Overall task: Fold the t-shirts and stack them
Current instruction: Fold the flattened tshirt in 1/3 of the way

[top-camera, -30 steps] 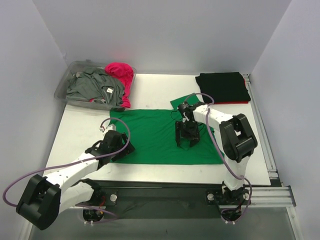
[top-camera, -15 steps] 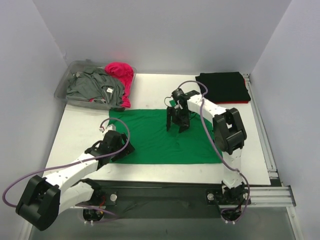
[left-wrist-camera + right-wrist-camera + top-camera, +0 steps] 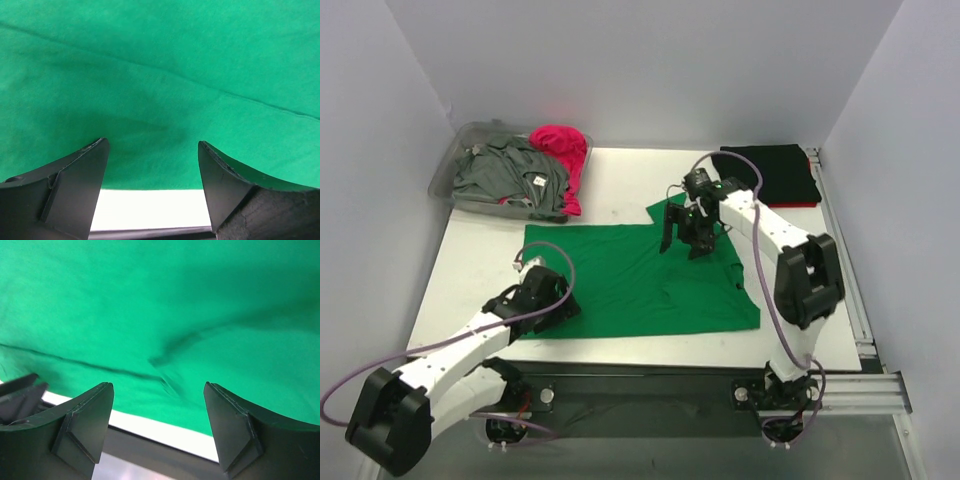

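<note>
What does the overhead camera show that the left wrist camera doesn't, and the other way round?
Only overhead: the bin with the grey shirt and pink shirt, the folded black shirt at the far right, and the right gripper over the green shirt's far edge. Only the left wrist: the left gripper close up, its fingers open, and a fine crease in the cloth. Both: the green shirt spread on the white table.

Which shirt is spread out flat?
The green t-shirt, open across the table. The black t-shirt is folded; the grey t-shirt and pink t-shirt lie crumpled in the bin.
</note>
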Robot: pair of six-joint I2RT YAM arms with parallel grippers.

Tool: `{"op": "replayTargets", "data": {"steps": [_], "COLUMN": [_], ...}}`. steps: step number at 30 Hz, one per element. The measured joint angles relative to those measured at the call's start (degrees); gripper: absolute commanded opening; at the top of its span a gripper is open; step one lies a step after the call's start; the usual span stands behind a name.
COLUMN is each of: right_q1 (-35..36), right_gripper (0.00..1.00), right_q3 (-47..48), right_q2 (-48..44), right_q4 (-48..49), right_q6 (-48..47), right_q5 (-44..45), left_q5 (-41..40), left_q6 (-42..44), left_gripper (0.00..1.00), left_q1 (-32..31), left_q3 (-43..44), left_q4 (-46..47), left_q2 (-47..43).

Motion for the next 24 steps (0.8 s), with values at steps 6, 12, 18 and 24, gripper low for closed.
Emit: {"op": "replayTargets", "data": {"steps": [6,12,18,24], "right_q1": [-5.16,-9.51,-10.88,-12.68], "right_gripper": [0.78,0.79,0.79,0.79], "right_q3": [-13.03,-21.62,-23.93,-27.04], "right_q2": [-11.61,-13.07,-12.17,-9.2], "right_q4": [-0.24,-0.24,1.38,3.93], "right_q6": [-1.84,-3.93,-4.96,-5.01], "right_q5": [0.79,1.38,1.4,1.4], "left_q5": [-0.96,-0.63,0.39,0.98], "left_q6": [0.59,2.08,3.19,3.08], "left_gripper": [0.83,0.84,0.84,0.86], "left_q1": [0.0,0.0,0.22,0.33], "left_q3": [1.92,6.73,9.7,10.23], "left_q4": [-4.46,-3.04,1.44,5.53], "left_q2": [-0.52,9.53,16.31,18.4]}}
